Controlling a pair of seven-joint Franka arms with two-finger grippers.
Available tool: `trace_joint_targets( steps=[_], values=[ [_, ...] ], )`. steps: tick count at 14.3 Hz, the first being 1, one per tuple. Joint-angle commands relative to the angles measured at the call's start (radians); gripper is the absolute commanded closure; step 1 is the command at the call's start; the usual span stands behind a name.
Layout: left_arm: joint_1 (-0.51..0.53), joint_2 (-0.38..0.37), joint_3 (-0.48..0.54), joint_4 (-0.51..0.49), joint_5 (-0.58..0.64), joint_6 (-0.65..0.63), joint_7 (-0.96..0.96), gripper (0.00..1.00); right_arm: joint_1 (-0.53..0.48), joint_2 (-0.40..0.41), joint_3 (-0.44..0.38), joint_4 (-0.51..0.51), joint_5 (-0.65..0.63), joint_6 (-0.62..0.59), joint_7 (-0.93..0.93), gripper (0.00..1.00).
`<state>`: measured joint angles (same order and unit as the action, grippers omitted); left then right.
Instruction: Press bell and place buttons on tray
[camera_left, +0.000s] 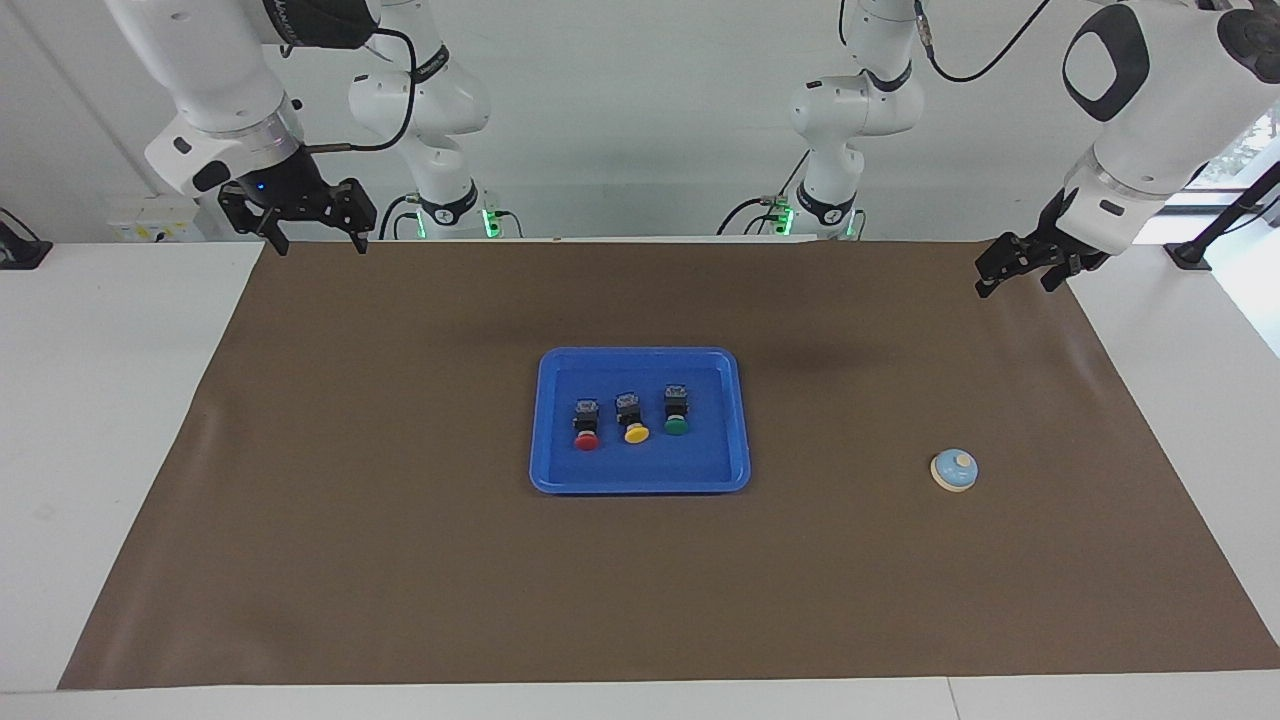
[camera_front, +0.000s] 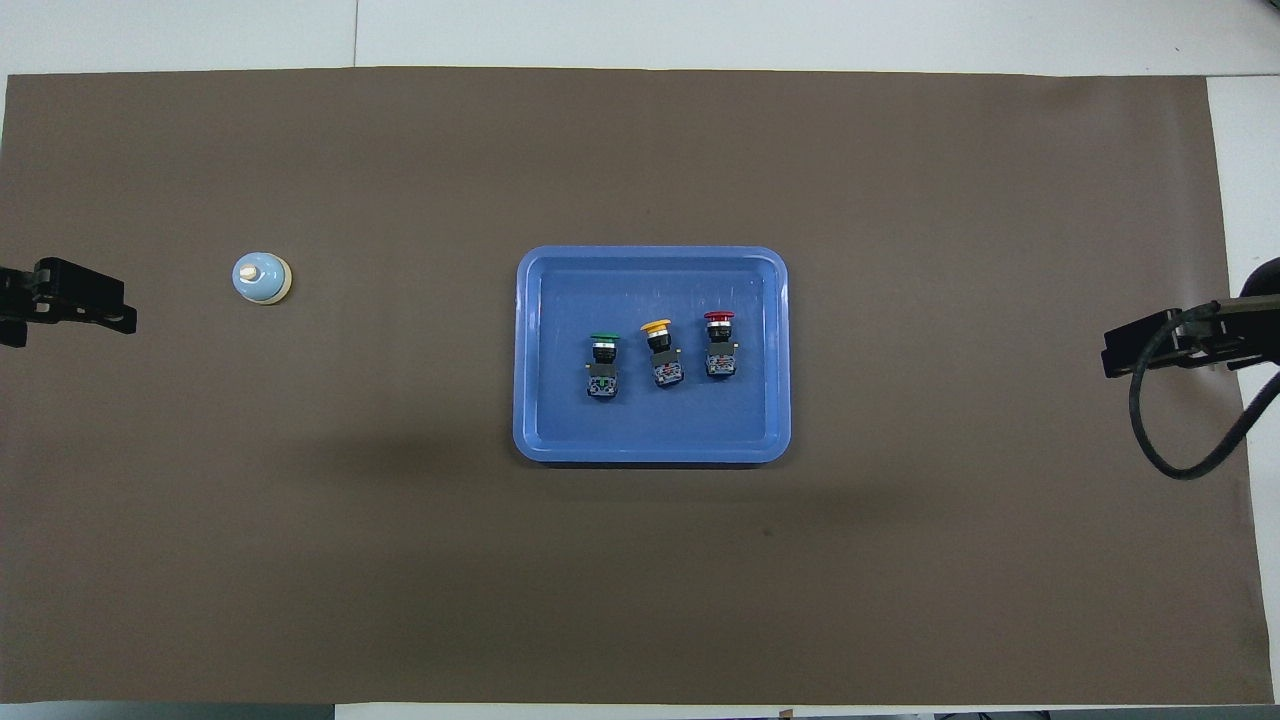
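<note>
already the placing half is looking finished: all three buttons are lying inside the tray (camera_left: 738, 420), which is sitting at the middle of the counter (camera_left: 400, 560) on its brown cover. the red button (camera_left: 586, 425), the yellow button (camera_left: 632, 418) and the green button (camera_left: 676, 411) are lying in a row, apart from one another, caps pointing away from the robots. none is sitting outside the rim.

the bell (camera_left: 954, 470) is standing by itself toward the left arm's end of the counter, well apart from the tray and a little farther from the robots than it. nothing is touching it, and whether it is already rung i cannot tell from how things lie.

the left end effector (camera_left: 1015, 270) is hanging over the middle of the counter's edge at its own end, jaws spread wide and holding nothing. the right end effector (camera_left: 315, 238) is waiting over the opposite end, also wide and empty.

what is left, by my reading, is at most the bell press, which falls naturally to the left arm.
</note>
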<state>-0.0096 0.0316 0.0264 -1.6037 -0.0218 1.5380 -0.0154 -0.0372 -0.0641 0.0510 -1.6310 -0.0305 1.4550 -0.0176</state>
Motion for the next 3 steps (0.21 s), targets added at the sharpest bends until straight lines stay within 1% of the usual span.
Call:
trace_joint_targets(
  steps=[1, 3],
  values=[
    [-0.007, -0.016, 0.007, -0.013, -0.009, -0.002, 0.021, 0.0, -0.017, -0.005, 0.012, -0.001, -0.011, -0.005, -0.016, 0.0],
    [-0.013, -0.016, 0.007, -0.013, -0.009, -0.004, 0.022, 0.0, -0.017, -0.005, 0.012, -0.001, -0.009, -0.005, -0.016, 0.0]
  ],
)
